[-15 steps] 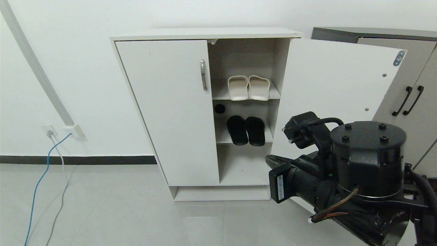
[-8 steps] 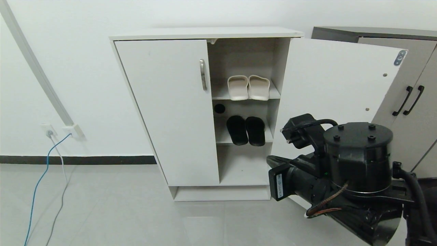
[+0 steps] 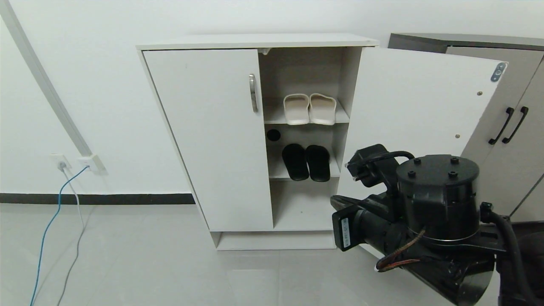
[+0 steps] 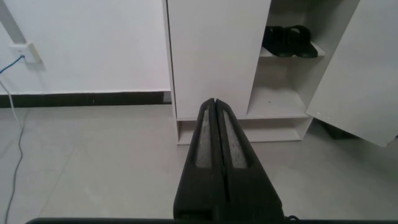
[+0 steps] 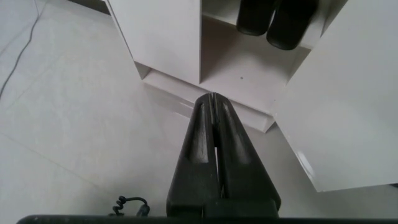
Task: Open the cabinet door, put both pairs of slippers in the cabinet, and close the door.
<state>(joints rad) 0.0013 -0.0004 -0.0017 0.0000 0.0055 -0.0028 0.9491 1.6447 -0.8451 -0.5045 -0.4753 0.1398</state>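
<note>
The pair of cream rubber slippers (image 3: pixel 309 109) sits side by side on the upper shelf of the white wooden cabinet (image 3: pixel 255 41), in the centre of the head view. The pair of black rubber slippers (image 3: pixel 306 162) sits on the shelf below. The cabinet's right door (image 3: pixel 408 110) stands swung wide open toward the frame's right. Its left door (image 3: pixel 208 136) is shut, with a metal handle (image 3: pixel 253 93) at its inner edge. The black right arm (image 3: pixel 429 212) sits in the lower right of that frame, in front of the open door's lower part and well apart from both pairs; its bulk hides its own hand there. In the right wrist view the right hand (image 5: pixel 213 96) has its fingers pressed together on nothing, above the grey tiled floor (image 3: pixel 127 263) near the cabinet's base, and the black pair is cut off at the picture's edge. The left hand (image 4: pixel 213 102) is likewise pressed together and empty, farther back from the cabinet
</note>
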